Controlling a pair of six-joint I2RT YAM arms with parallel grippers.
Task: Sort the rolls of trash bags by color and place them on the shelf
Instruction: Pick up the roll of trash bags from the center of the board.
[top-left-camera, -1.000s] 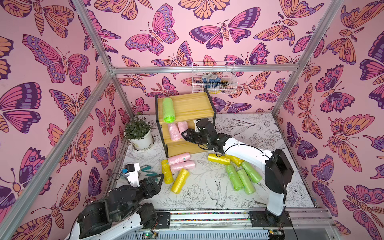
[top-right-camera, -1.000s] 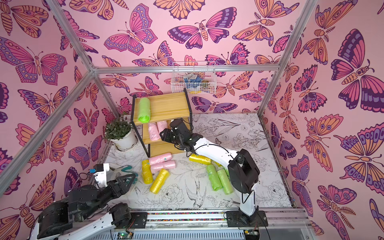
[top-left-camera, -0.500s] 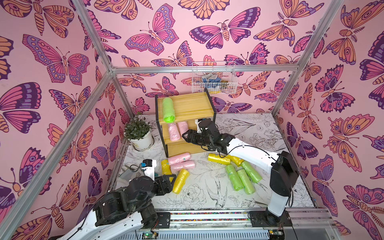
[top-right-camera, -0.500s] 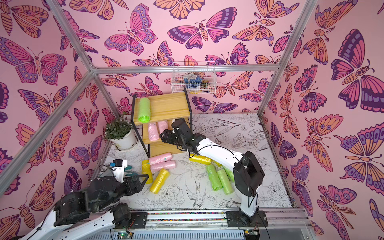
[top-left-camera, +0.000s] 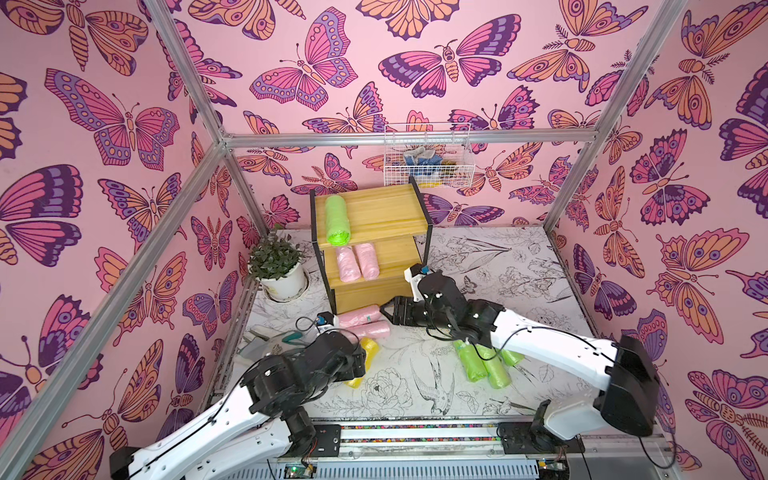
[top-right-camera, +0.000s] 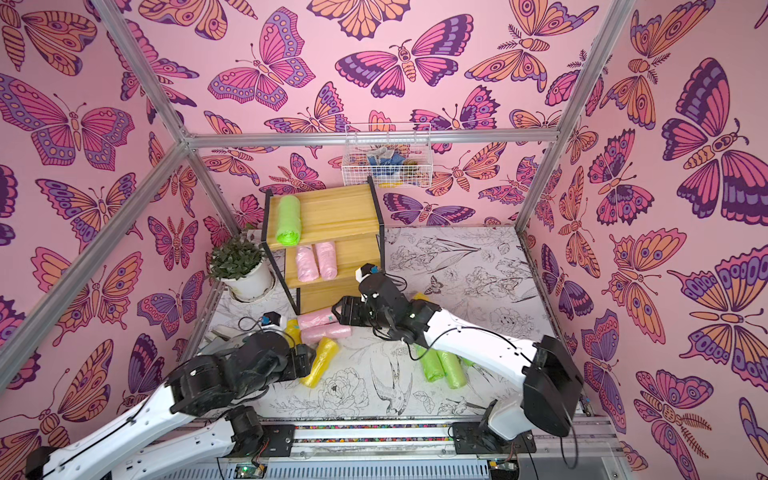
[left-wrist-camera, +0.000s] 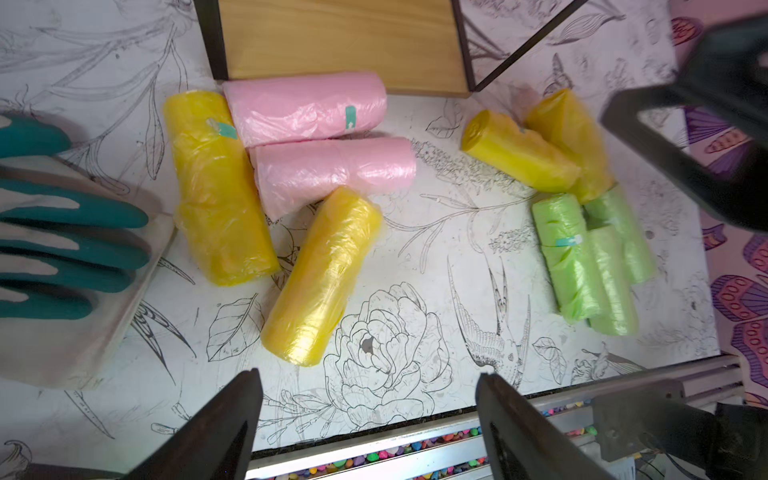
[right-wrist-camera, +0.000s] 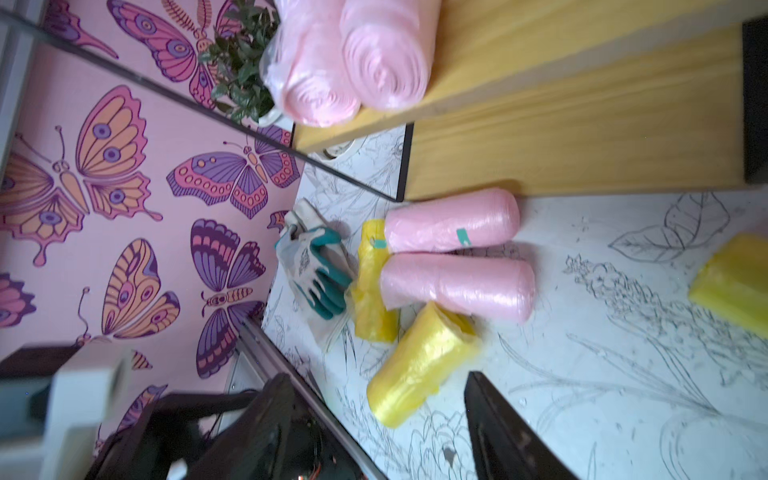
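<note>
- Hanging above the table (left-wrist-camera: 436, 232) out in front of the shelf (top-left-camera: 370, 212), the left gripper (left-wrist-camera: 365, 376) has its jaws spread wide with nothing between them.
- The right gripper (top-left-camera: 387, 311) is raised in front of the shelf, jaws parted and empty, its tips well clear of the end of the labelled pink roll (left-wrist-camera: 303, 108).
- That roll lies along the shelf's bottom board, right against it. The second pink roll (left-wrist-camera: 332, 170) lies parallel and touching it, one place farther out from the shelf.
- The labelled yellow roll (left-wrist-camera: 216, 187) lies crosswise at the left ends of both, near the shelf's left front leg. The slanted yellow roll (left-wrist-camera: 324, 274) points away from the shelf, its near end touching the second pink roll.
- The yellow pair (left-wrist-camera: 519, 158), touching each other, lies off the shelf's right front corner, mostly hidden under the right arm in both top views.
- The green cluster (left-wrist-camera: 573, 257), three rolls bunched together, lies farther from the shelf than that pair.
- On the shelf, the shelved green roll (top-left-camera: 336, 220) lies at the left end of the top board, and the shelved pink rolls (top-left-camera: 348, 264) lie side by side on the middle board.
- A glove (left-wrist-camera: 62, 249) with teal fingers lies left of the labelled yellow roll.
- A potted plant (top-left-camera: 278, 266) stands just left of the shelf, and a wire basket (top-left-camera: 428, 158) hangs on the wall behind and above it.
</note>
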